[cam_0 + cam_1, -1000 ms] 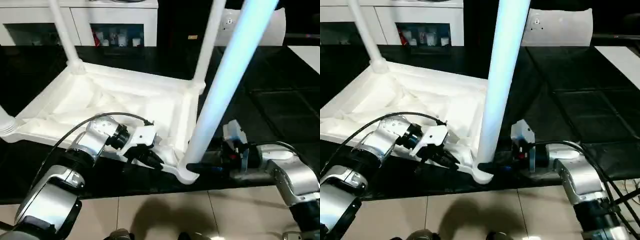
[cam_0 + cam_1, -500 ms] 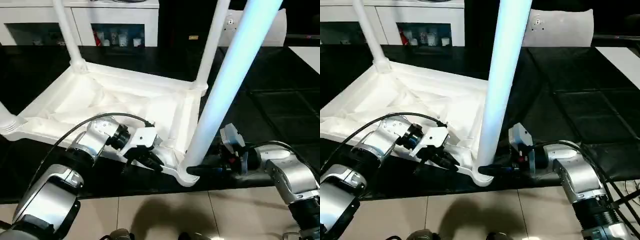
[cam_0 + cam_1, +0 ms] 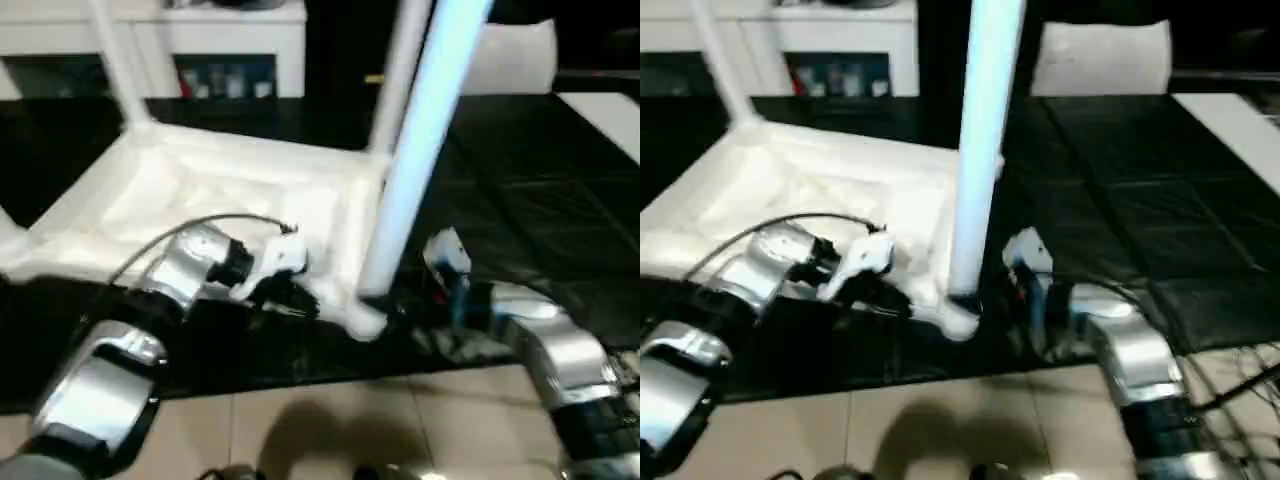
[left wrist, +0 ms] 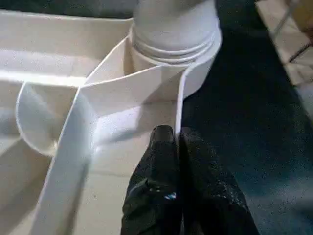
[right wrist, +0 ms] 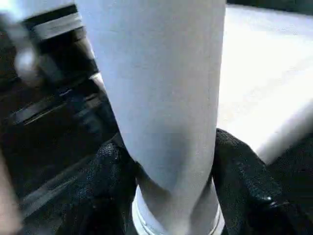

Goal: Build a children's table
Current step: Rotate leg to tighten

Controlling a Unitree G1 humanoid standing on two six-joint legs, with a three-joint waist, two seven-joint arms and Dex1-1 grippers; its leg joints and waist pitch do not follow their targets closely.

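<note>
Both forearms are showing as rounded silver shells, segmented by dark seams, each narrowing toward a black ringed wrist joint. A thin black cable is arching over the left forearm [image 3: 150, 310] and running into a white wrist housing. The right forearm [image 3: 545, 340] is carrying a small white block at its wrist, with a touch of red and blue beside it. The left gripper [image 4: 176, 142] is ending in two glossy black fingers with rounded tips. The right gripper's fingers [image 5: 242, 176] are wearing a black, finely textured, padded-looking surface.

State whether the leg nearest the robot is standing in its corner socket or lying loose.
Standing in: the leg rises from the corner socket, with the right pincer around its base.
</note>
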